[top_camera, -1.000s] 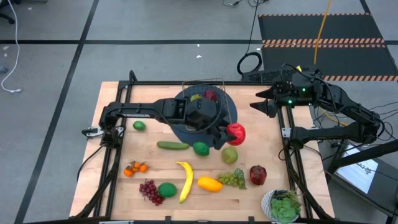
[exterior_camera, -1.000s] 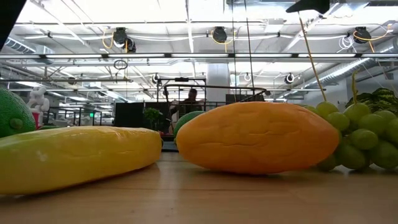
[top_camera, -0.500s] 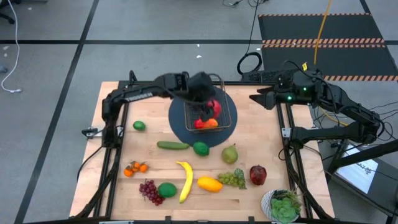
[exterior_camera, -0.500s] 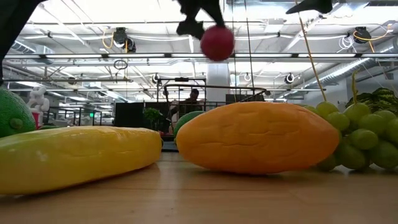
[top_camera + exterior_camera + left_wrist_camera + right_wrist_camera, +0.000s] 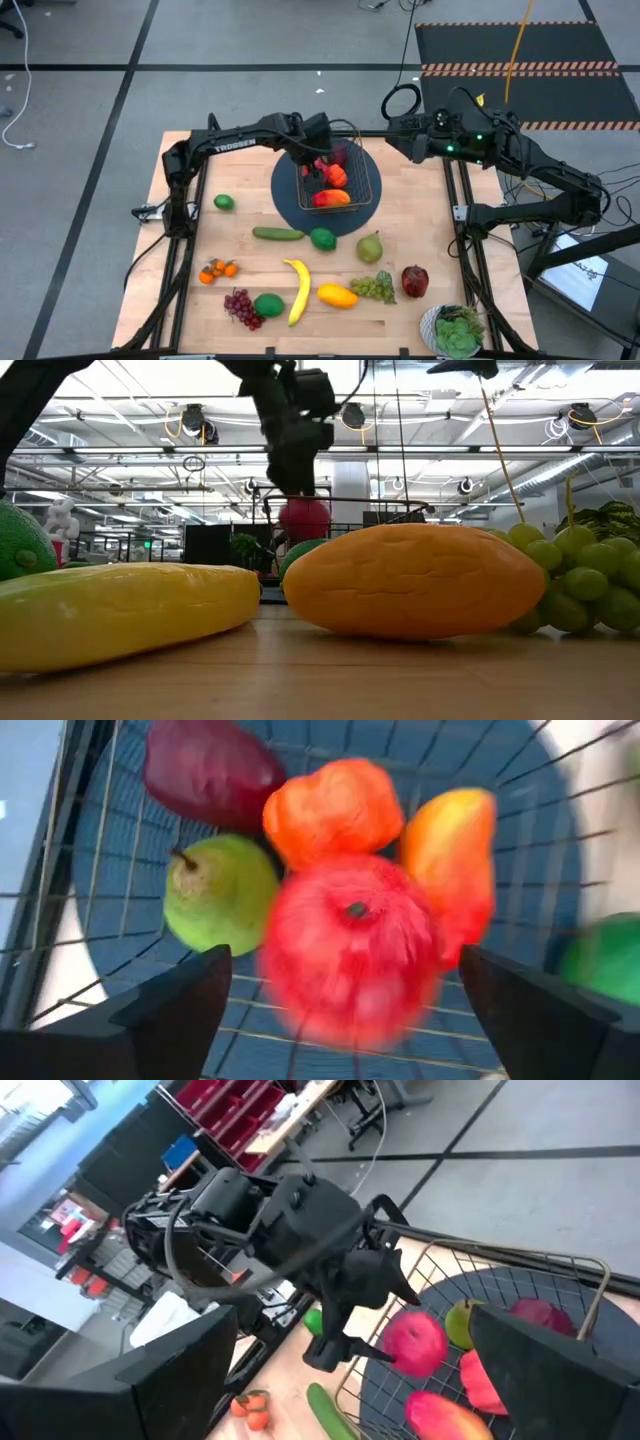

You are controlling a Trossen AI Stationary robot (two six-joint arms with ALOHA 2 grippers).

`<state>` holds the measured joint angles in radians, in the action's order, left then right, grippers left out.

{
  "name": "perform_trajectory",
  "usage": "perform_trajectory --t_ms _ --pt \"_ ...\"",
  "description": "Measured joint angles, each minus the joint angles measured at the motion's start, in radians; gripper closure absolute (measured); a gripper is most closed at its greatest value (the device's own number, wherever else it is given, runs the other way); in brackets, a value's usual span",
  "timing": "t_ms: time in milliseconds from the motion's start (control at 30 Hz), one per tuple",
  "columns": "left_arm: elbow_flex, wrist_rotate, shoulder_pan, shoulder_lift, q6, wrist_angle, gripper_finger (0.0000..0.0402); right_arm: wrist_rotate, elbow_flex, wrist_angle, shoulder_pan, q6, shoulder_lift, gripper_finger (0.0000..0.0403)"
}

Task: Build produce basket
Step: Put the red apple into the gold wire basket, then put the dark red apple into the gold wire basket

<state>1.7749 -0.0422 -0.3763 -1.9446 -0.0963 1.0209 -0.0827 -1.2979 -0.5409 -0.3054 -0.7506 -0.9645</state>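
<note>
The wire basket stands on a round dark-blue mat at the table's far middle. In it lie a dark red apple, a green pear, an orange fruit and a mango. My left gripper points down over the basket's left part, open. A bright red apple is just below its fingertips, apart from them and blurred; it also shows in the low view as the red apple. My right gripper waits open, raised by the table's far right.
Loose produce lies on the near half: cucumber, lime, pear, dark apple, green grapes, mango, banana, purple grapes, oranges. A potted plant stands at the near right corner.
My left gripper has carried the red apple from right of the mat toward the far edge, over the basket, tipping down and sinking. It has opened and let go; the apple now drops below the fingers. My right gripper has shifted slightly toward the far edge and turned.
</note>
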Motion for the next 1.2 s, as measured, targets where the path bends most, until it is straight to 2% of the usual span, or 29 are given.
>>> perform_trajectory --t_ms 100,300,467,600,733,1000,1200 --pt "-0.035 0.043 0.000 0.000 0.002 -0.026 0.0015 0.003 0.000 0.002 0.000 -0.002 -0.024 0.0011" --pt "-0.014 0.047 0.001 0.000 0.041 -0.018 0.0022 0.035 0.000 0.049 0.000 -0.015 -0.052 0.0011" --pt "0.093 0.047 0.006 0.000 0.097 0.045 0.0023 0.030 0.000 0.051 0.013 0.003 -0.054 0.0011" --pt "0.196 0.048 0.006 0.000 0.205 0.088 0.0023 0.035 0.000 0.046 0.013 0.052 -0.053 0.0011" --pt "0.276 0.050 0.012 0.000 0.296 0.093 0.0023 0.108 0.000 0.010 0.012 0.079 -0.043 0.0011" --pt "0.344 0.050 0.082 0.000 0.472 0.165 0.0023 0.216 0.000 -0.206 0.037 0.028 0.006 0.0011" --pt "0.345 0.064 0.205 0.008 0.635 0.195 0.0023 0.215 0.000 -0.411 0.110 -0.092 0.049 0.0011"
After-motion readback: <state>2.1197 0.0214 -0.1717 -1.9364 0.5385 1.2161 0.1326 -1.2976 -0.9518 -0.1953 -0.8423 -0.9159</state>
